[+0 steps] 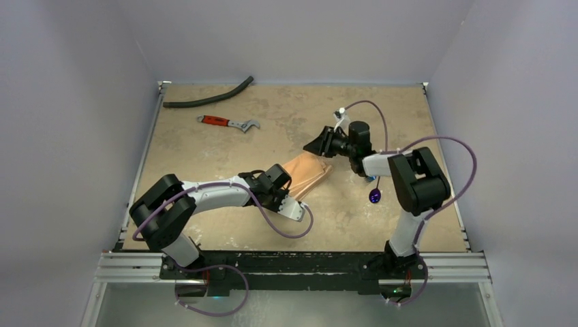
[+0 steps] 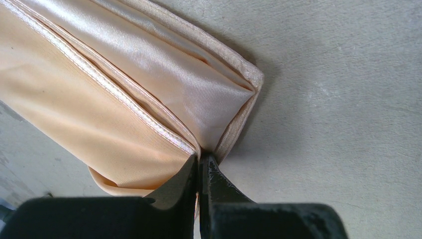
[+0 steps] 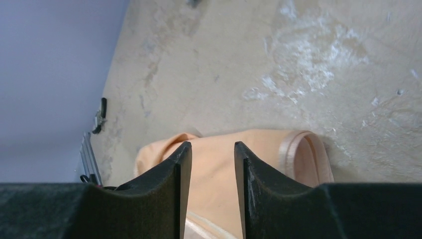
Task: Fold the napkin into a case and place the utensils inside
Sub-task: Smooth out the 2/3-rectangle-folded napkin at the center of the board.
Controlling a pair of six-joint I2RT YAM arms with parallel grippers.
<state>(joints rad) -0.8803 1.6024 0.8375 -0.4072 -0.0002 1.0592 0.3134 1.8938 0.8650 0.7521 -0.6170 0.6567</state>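
Note:
The peach-orange napkin (image 1: 312, 173) lies mid-table, folded into a long narrow case. In the left wrist view its layered end (image 2: 124, 94) fills the upper left. My left gripper (image 1: 298, 195) (image 2: 200, 158) is shut on the cloth's hemmed edge at the near end of the napkin. My right gripper (image 1: 319, 146) (image 3: 211, 147) is open and empty, just above the far end of the napkin (image 3: 271, 149). The dark purple spoon (image 1: 375, 196) lies on the table right of the napkin. The blue fork (image 1: 371, 178) is mostly hidden under my right arm.
A red-handled wrench (image 1: 228, 122) and a curved black hose (image 1: 208, 95) lie at the far left of the table. The table's metal rails (image 1: 140, 170) run along its side edges, with grey walls beyond them.

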